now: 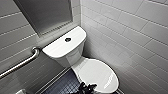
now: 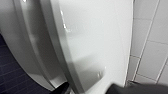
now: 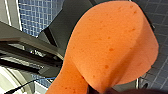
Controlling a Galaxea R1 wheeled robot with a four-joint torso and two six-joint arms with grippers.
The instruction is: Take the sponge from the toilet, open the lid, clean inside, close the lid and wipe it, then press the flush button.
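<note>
At the front rim of the lid, which lies shut on the toilet, the left gripper has its jaws spread, a dark finger on either side of the edge, not clamped. This looks like the lift. It should slide further on, close firmly on the slick plastic, then swing up along the hinge's arc toward the tank. The right gripper is clamped on the orange sponge, which is folded, well clear of the bowl.
</note>
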